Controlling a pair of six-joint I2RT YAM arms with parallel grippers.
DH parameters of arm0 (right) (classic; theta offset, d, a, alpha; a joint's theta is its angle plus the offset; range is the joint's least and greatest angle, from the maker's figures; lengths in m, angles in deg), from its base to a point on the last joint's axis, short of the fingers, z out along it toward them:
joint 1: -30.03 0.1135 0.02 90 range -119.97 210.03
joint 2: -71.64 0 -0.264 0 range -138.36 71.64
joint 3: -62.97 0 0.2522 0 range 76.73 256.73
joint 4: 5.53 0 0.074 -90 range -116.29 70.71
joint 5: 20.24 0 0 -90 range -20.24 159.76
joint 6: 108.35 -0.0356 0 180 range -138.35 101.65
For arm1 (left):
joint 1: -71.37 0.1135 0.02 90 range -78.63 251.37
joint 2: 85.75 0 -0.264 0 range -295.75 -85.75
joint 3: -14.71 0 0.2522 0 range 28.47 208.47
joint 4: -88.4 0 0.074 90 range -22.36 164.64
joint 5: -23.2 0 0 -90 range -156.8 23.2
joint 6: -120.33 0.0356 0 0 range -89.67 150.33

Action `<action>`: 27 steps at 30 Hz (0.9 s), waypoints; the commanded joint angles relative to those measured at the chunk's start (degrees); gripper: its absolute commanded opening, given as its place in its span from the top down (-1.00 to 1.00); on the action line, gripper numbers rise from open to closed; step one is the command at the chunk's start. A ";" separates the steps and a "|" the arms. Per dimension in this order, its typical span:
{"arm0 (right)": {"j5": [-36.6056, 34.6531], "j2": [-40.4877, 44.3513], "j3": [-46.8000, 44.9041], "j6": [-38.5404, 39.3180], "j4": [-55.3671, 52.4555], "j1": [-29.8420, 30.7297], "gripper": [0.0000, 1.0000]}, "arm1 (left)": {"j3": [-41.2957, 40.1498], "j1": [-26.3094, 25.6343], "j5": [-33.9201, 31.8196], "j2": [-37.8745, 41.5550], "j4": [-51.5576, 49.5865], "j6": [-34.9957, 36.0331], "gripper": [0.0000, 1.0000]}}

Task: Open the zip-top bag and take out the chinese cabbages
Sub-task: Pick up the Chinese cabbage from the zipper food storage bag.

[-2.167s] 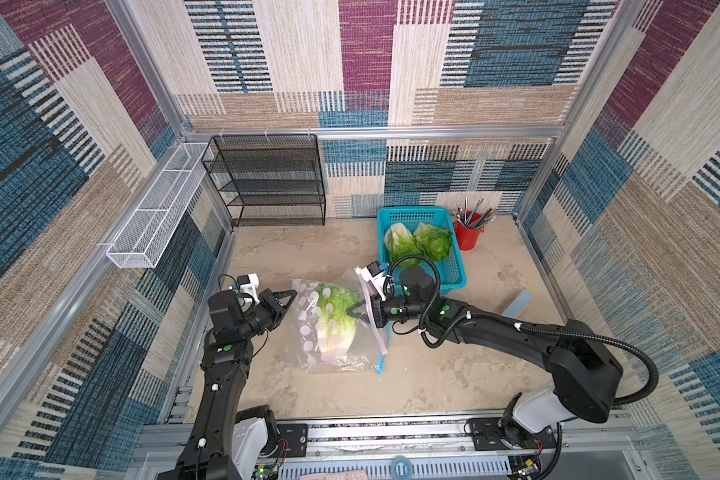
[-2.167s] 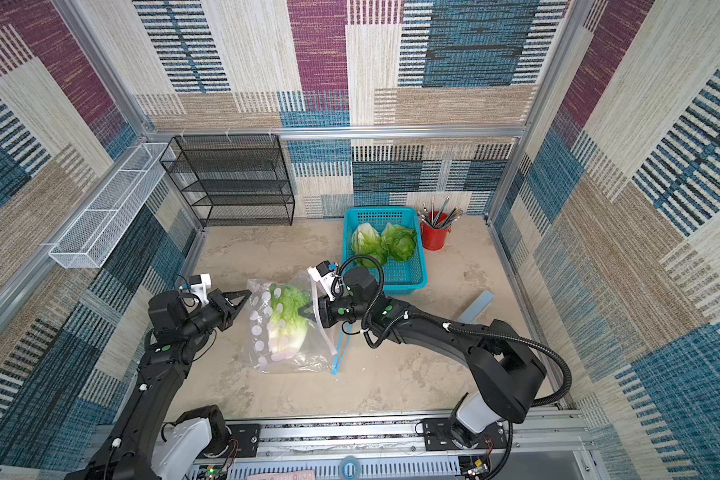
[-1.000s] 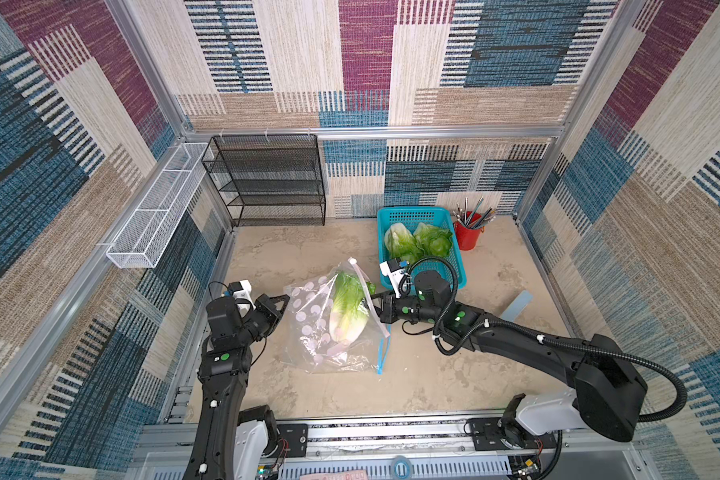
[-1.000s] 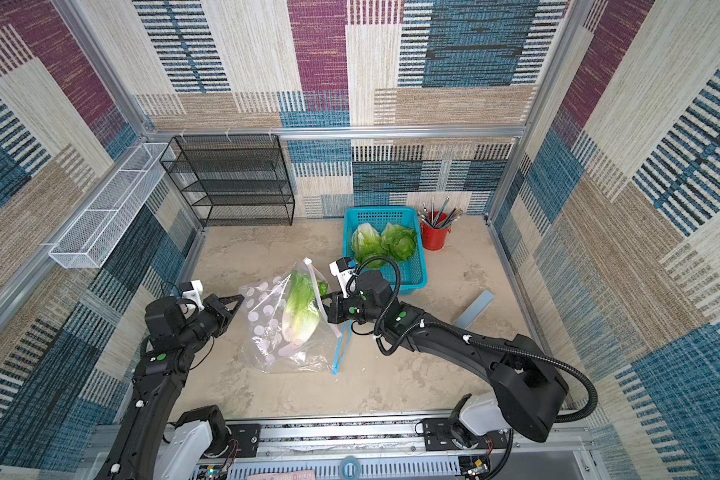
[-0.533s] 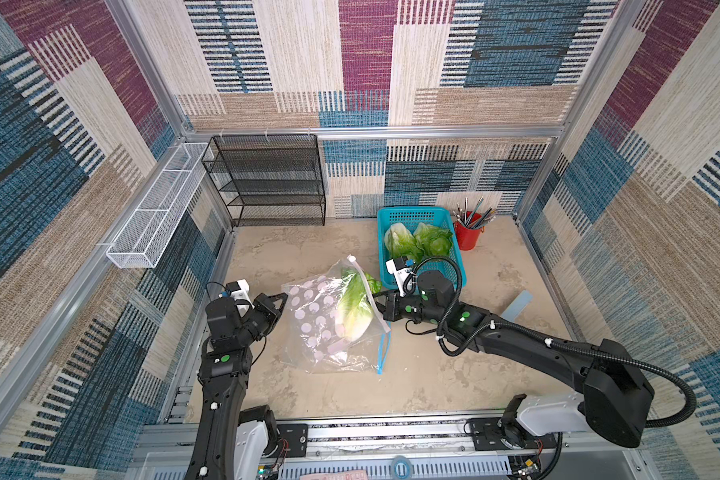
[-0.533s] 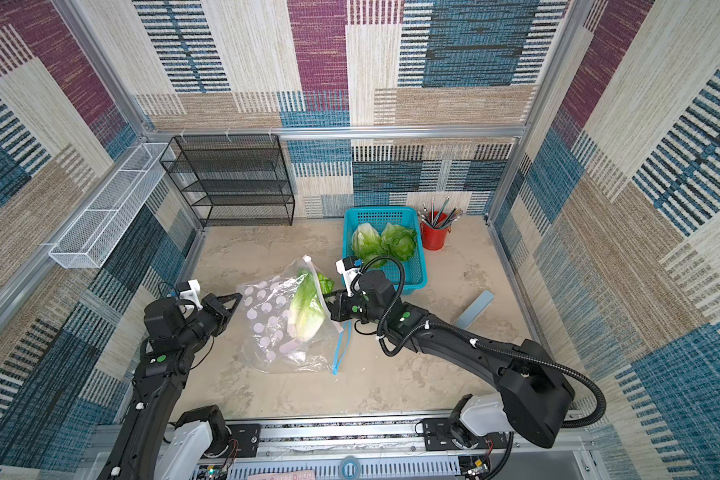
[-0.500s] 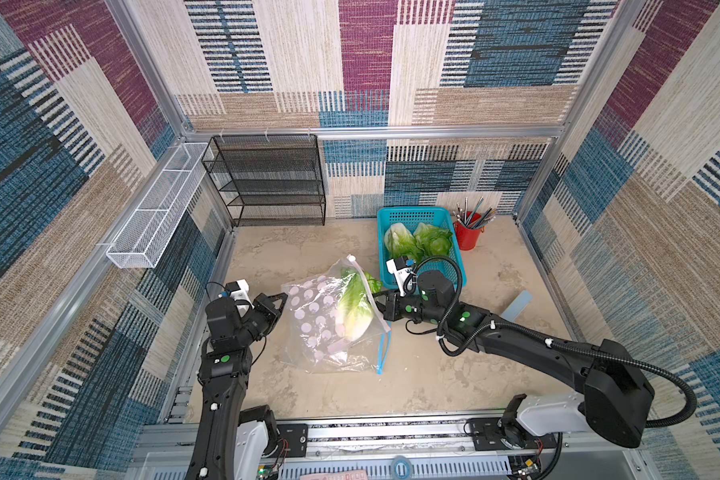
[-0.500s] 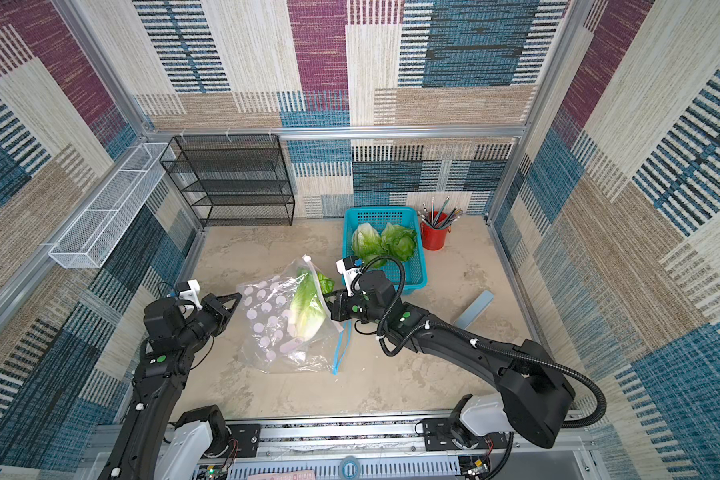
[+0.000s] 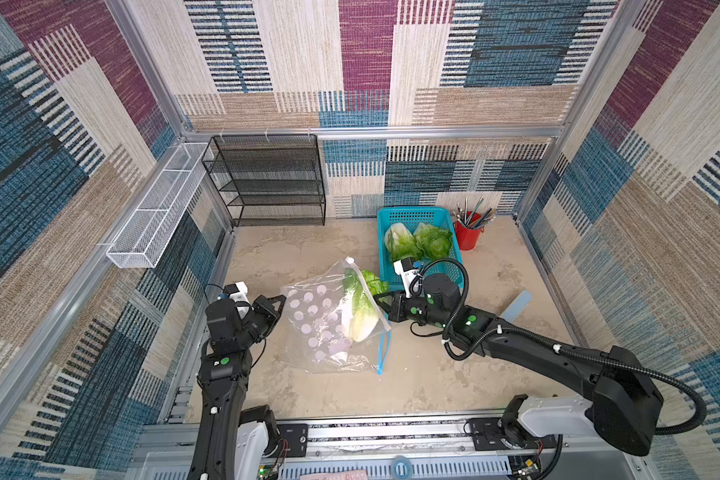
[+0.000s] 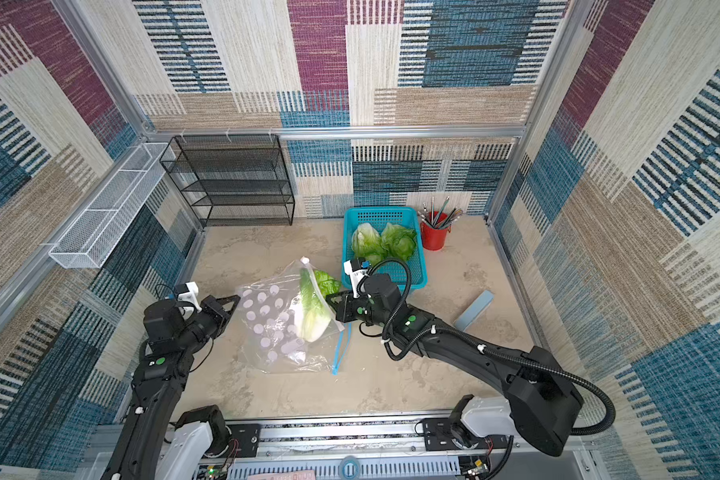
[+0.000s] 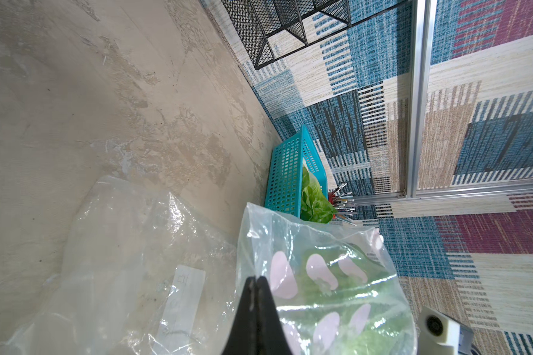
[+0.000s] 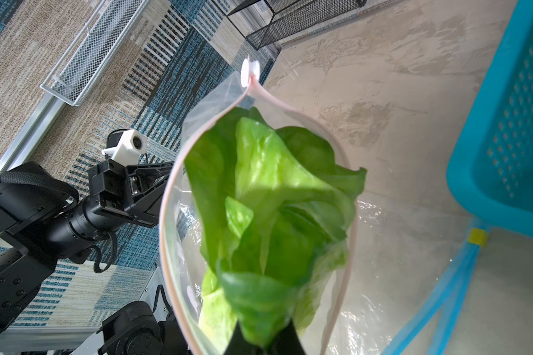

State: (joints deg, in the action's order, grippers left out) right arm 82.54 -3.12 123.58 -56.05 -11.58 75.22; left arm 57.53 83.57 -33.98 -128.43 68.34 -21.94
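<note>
A clear zip-top bag [image 9: 312, 316] [image 10: 262, 320] with pink dots is lifted off the table, its pink-rimmed mouth open toward the right. My left gripper [image 9: 281, 299] [image 11: 254, 279] is shut on the bag's closed end. One chinese cabbage [image 9: 360, 311] [image 12: 274, 199] lies in the mouth, green tips poking out. My right gripper [image 9: 377, 297] [image 12: 260, 338] is shut on those leaf tips. Two more cabbages [image 9: 398, 241] [image 9: 433, 241] sit in the teal basket [image 9: 412, 211].
A second clear bag with a blue zip strip [image 9: 383, 349] lies flat under the lifted one. A red pen cup [image 9: 468, 237] stands beside the basket. A black mesh rack [image 9: 275, 183] is at the back, and a white wire tray [image 9: 154, 208] hangs on the left wall. A pale blue strip [image 9: 516, 305] lies right.
The bag is still held up and open. My right gripper has drawn back a little toward the basket, and the cabbage has shifted rightward with it. My left gripper has edged left.
</note>
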 commanded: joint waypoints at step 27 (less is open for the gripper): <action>-6.83 8.42 -6.80 -1.59 7.53 -0.32 1.00 | 0.82 0.04 -8.33 1.78 -8.20 4.90 1.00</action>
State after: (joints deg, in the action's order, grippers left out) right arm 77.29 4.55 117.09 -57.09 -8.22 74.96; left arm 58.28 83.60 -41.13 -126.74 60.25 -18.16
